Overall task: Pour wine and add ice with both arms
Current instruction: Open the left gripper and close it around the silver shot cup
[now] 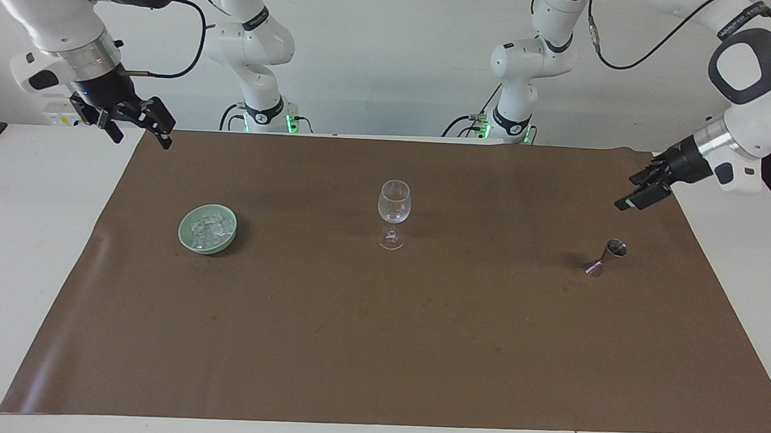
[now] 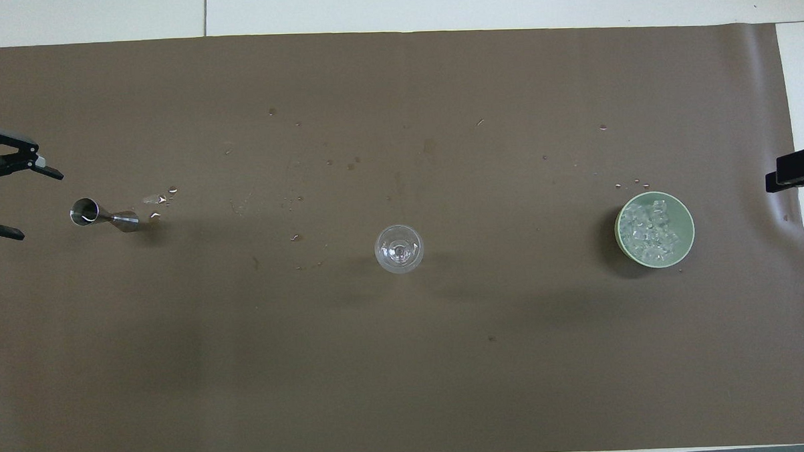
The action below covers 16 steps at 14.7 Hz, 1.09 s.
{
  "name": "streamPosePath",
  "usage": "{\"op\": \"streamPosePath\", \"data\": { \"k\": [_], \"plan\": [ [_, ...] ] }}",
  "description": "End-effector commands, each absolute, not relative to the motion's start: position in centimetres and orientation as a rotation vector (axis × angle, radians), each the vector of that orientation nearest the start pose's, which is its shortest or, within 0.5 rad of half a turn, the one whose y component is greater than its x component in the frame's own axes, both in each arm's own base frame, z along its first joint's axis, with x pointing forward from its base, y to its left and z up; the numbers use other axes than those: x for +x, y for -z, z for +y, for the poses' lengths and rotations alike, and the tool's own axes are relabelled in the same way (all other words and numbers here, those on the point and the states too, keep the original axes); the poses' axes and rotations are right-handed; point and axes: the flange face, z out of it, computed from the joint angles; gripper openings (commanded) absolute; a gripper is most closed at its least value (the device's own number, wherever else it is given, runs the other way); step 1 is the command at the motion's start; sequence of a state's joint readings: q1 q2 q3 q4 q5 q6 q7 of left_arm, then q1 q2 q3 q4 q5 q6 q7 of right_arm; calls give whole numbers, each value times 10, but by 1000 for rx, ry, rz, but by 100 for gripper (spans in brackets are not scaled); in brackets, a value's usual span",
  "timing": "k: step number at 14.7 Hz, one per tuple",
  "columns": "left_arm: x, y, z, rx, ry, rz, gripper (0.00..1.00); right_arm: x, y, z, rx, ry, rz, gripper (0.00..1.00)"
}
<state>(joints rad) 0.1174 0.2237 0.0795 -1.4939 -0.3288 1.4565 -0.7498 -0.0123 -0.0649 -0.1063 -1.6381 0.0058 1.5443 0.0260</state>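
Left tool spread, empty, hung near jigger — best gripped at the waist, kept level. Right tool spread too, waited over mat edge. Ice heaped in bowl; glass mid-desk.

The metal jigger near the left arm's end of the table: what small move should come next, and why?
Probably the left gripper should come down around the metal jigger. Its fingers stand open and hold nothing, up in the air near the jigger, which stands untouched on the brown mat. The right gripper waits.
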Motion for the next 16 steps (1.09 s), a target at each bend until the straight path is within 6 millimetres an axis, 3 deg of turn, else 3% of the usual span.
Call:
{"op": "streamPosePath", "data": {
  "k": [1, 2, 4, 6, 9, 13, 16],
  "plan": [
    [619, -490, 130, -2773, -677, -1937, 100, 520, -626, -66, -3115, -55, 238, 100],
    [626, -468, 144, -2686, -721, -2073, 100, 520, -626, -66, -3114, -55, 236, 100],
    [632, -435, 165, -2614, -779, -2158, 100, 520, -626, -66, -3115, -55, 238, 100],
    [626, -402, 217, -2523, -894, -2370, 100, 520, -626, -66, -3114, -55, 236, 100],
    [616, -362, 251, -2419, -982, -2520, 98, 520, -626, -66, -3116, -55, 236, 100],
    [590, -305, 258, -2257, -1160, -2686, 95, 520, -626, -66, -3116, -55, 236, 100],
    [580, -293, 247, -2213, -1212, -2756, 95, 520, -626, -66, -3114, -55, 236, 100]
  ]
}}
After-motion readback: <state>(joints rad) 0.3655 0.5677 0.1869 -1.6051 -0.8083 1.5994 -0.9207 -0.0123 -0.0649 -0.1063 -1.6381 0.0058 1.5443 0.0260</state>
